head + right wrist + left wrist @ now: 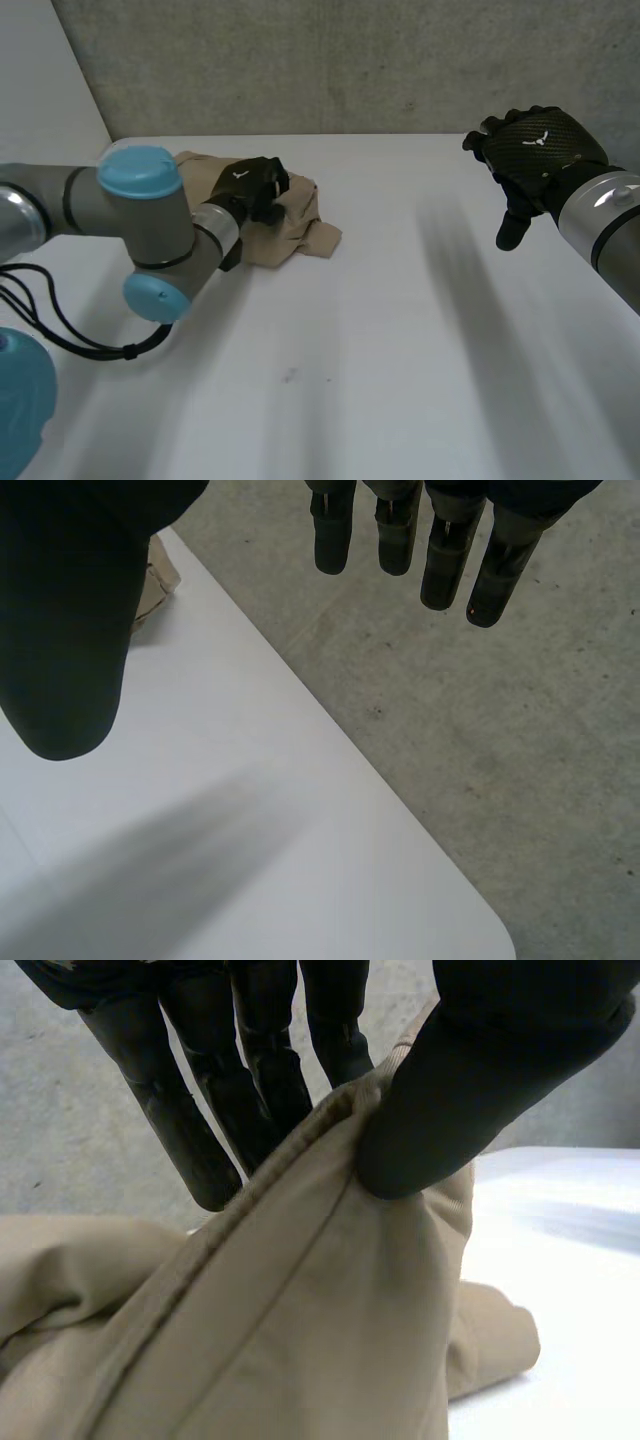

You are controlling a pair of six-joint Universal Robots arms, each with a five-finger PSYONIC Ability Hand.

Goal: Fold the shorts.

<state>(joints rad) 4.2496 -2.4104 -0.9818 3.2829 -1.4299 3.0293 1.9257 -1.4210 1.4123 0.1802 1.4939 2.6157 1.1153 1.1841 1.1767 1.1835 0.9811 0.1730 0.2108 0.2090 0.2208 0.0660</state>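
Observation:
The tan shorts (292,232) lie bunched at the far left of the white table (400,330). My left hand (252,188) sits on top of them. In the left wrist view its thumb (480,1090) and fingers (250,1080) pinch a seamed fold of the shorts (300,1320) between them. My right hand (530,150) hovers above the table's far right, apart from the cloth, with straight fingers (440,550) and thumb (70,630) spread and nothing between them. A small piece of the shorts (155,575) peeks out beside that thumb.
A grey concrete floor shows beyond the table's far edge. The right wrist view looks past the table's rounded corner (480,930) to the concrete floor (500,730). The left arm's blue-capped elbow (145,185) stands over the table's left side.

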